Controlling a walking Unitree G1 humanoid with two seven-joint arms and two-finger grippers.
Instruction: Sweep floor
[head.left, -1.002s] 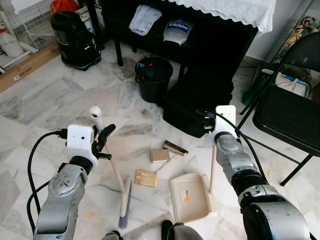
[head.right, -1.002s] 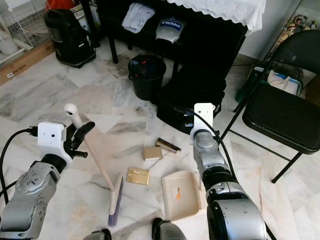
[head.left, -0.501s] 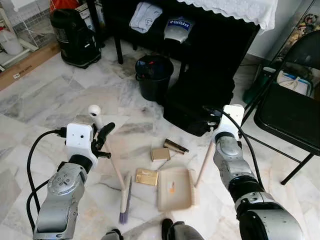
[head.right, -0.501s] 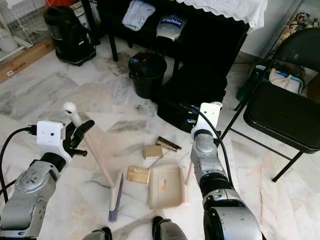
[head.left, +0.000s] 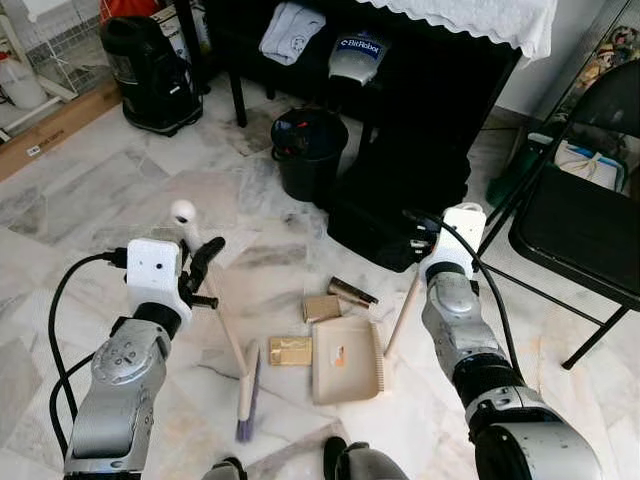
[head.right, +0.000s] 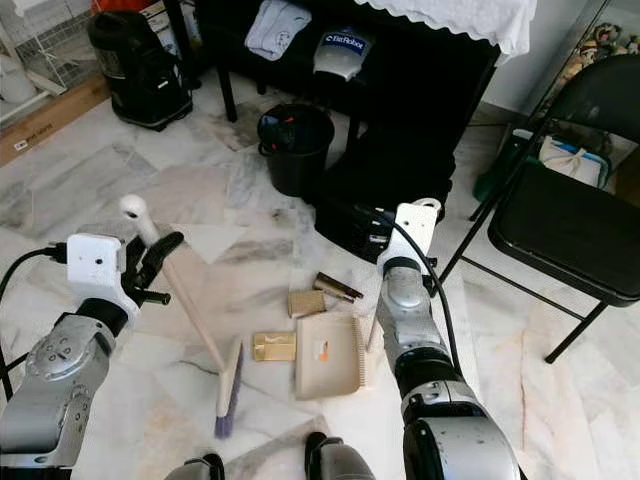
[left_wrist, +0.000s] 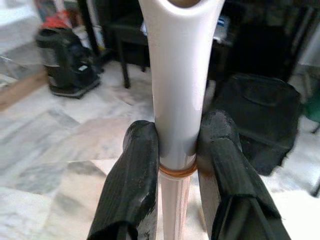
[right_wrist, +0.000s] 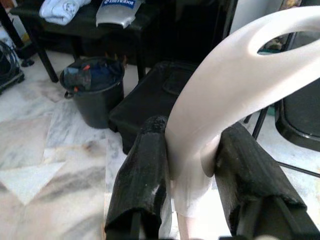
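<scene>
The left hand (left_wrist: 176, 165) is clenching the white grip at the upper end of the broom (head.left: 222, 320), both black fingers (left_wrist: 134, 175) pressing against it from either side. The broom's long axis is slanting from its rounded tip at about 11 o'clock down toward 5 o'clock, where the bristle head (head.left: 246, 388) is resting on the floor with its purple bristles pointing toward the dustpan. The right hand (right_wrist: 192, 170) is gripping the looped white end of the dustpan handle (head.left: 402, 308), which is leaning from 1 o'clock down toward 7 o'clock. The dustpan (head.left: 345, 359) is lying flat on the floor just beside the broom head, at its 3 o'clock, its comb-toothed edge facing right.

Three bits of litter are lying by the pan: a tan box (head.left: 290, 350) touching its left edge, a second small box (head.left: 321, 307) at its 12 o'clock, and a dark tube (head.left: 352, 292) just beyond.

The floor (head.left: 120, 190) is pale veined marble. At 12 o'clock a black bucket (head.left: 307, 152) is standing beside a black bag (head.left: 400, 205) under a dark worktop with a lace cloth (head.left: 470, 20). A black vacuum canister (head.left: 145, 75) is sitting at 10 o'clock, and a folding chair (head.left: 580, 215) at 2 o'clock.
</scene>
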